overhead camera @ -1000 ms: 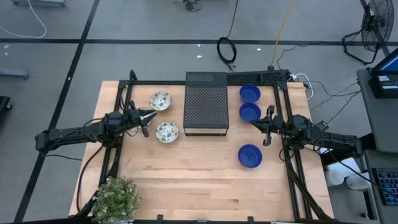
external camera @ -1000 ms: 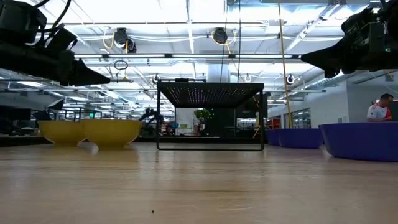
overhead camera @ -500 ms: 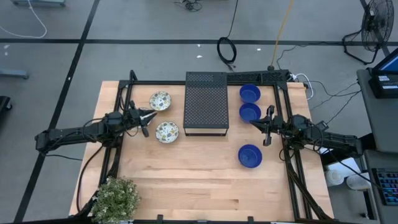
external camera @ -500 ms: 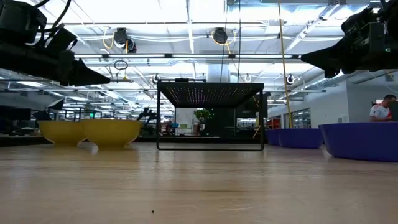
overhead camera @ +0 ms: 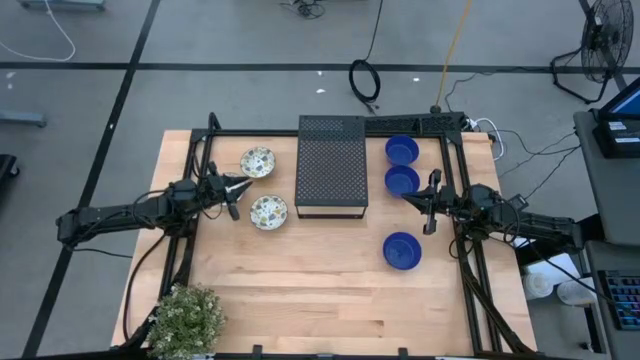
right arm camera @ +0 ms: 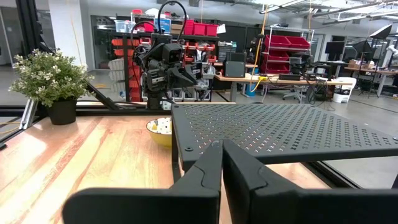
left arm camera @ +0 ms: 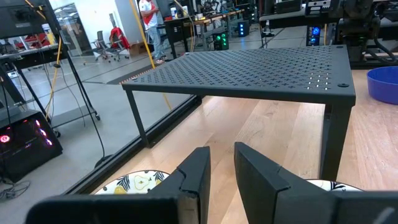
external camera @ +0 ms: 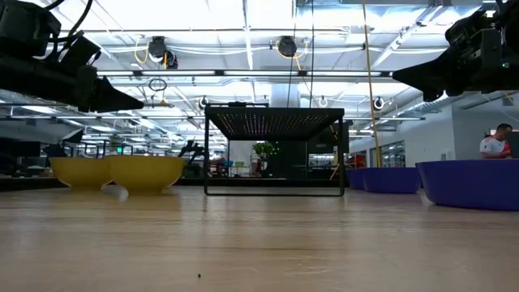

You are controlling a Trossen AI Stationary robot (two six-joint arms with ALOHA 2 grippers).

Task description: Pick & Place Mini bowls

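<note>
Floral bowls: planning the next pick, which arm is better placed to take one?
Left. Its pincer, slightly open and empty, hovers among the floral bowls; the right pincer is shut beyond the black box.

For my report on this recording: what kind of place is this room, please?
Probably a robotics lab or workshop: a wooden table with two robot arms, red parts bins on shelving behind, and open industrial ceiling lights.

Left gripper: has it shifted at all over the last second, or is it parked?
No. In the high view the left gripper sits among the patterned bowls, just left of the black perforated box, exactly as before.
</note>
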